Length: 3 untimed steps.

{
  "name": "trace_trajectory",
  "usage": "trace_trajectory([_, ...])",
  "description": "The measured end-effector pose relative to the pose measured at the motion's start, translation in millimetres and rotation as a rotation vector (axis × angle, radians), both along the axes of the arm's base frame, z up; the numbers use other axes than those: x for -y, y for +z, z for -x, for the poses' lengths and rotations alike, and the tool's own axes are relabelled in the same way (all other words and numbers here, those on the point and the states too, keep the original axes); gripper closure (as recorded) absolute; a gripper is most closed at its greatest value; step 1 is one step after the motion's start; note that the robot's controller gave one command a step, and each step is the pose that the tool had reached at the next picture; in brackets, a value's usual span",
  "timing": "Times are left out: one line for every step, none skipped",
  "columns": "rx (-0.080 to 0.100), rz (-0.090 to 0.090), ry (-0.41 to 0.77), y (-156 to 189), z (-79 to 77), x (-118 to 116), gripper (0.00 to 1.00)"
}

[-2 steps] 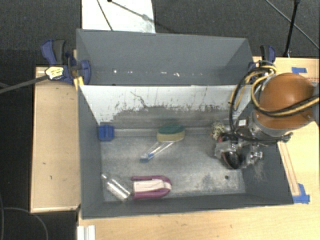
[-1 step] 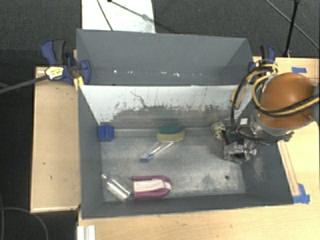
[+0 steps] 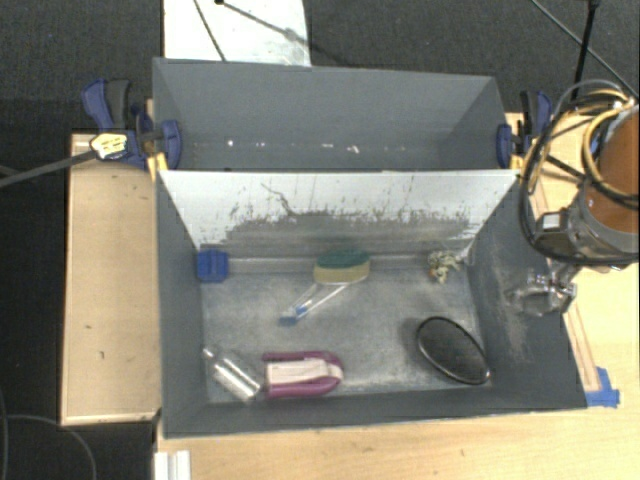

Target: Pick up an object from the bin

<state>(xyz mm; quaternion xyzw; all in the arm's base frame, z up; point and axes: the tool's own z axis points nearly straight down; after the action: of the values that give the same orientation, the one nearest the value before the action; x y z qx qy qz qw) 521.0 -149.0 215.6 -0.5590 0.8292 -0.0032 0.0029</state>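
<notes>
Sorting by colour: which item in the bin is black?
The flat oval thing at the lower right of the bin; the others are blue, green-yellow, purple or silvery.

Bin [image 3: 330, 98] with black oval [image 3: 452, 350], purple item [image 3: 300, 374], blue block [image 3: 211, 265] (arm [image 3: 610, 203] at right)

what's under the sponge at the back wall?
A white stick with a blue tip runs out from under the sponge toward the front left. Its far end is covered, so whether they're joined is unclear.

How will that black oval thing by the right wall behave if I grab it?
The black oval looks smooth and faintly glossy, so probably slippery. Its low, rounded shape suggests it would slide rather than tip.
</notes>
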Motion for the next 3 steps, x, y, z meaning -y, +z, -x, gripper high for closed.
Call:
trace_trajectory([-0.01,-0.005,-0.149,-41.2,-28.2,1.6,1.0])
trace_trajectory([-0.01,-0.004,-0.153,-40.2,-28.2,2.0,0.0])
trace_trajectory([-0.008,-0.007,-0.259,-120.3,-3.9,-28.1,0.0])
